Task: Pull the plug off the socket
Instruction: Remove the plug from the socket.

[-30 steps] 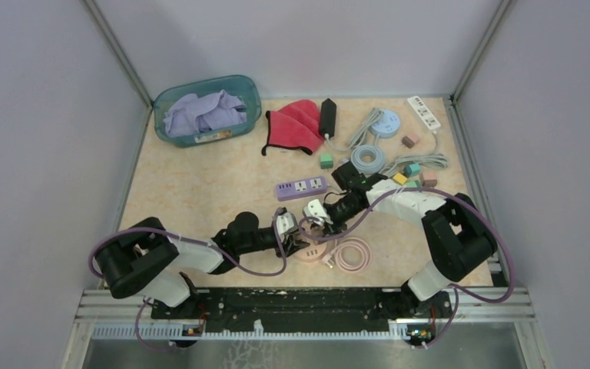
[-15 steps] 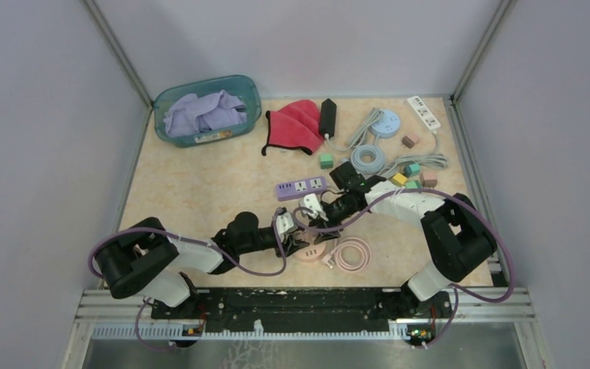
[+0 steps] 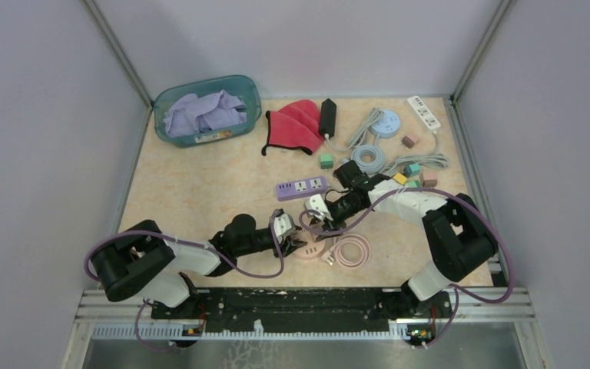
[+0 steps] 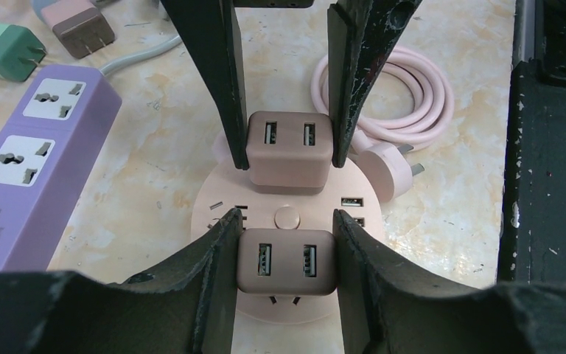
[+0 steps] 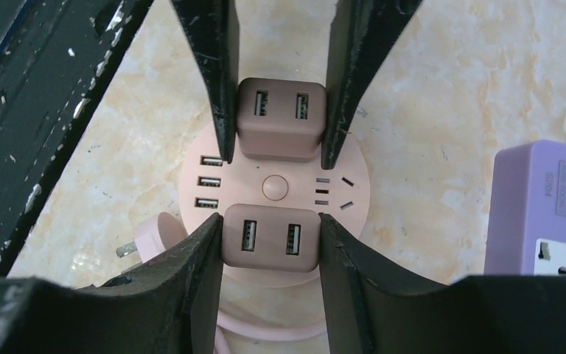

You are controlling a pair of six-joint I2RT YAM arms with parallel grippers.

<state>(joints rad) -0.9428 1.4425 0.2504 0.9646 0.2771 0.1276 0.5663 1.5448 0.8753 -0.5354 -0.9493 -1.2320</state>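
A round pink socket [image 3: 312, 248] lies on the table with two pink USB charger plugs standing in it. In the left wrist view my left gripper [image 4: 286, 240] is shut on the near plug [image 4: 287, 262], with the socket [image 4: 217, 203] beneath. The far plug [image 4: 289, 151] sits between the right gripper's fingers. In the right wrist view my right gripper [image 5: 270, 234] is shut on its near plug [image 5: 271, 237] over the socket [image 5: 350, 214]. The other plug [image 5: 280, 122] is held by the left fingers. In the top view the left gripper [image 3: 292, 238] and the right gripper [image 3: 319, 221] meet over the socket.
A pink cable coil [image 3: 351, 252] with its wall plug lies right of the socket. A purple power strip [image 3: 301, 187] lies just behind. Further back are small coloured adapters, blue and white cables, a red cloth [image 3: 296, 121] and a teal bin [image 3: 207, 109].
The right gripper swung slightly left and came back. The left arm shifted a little. Both grippers stay over the pink socket.
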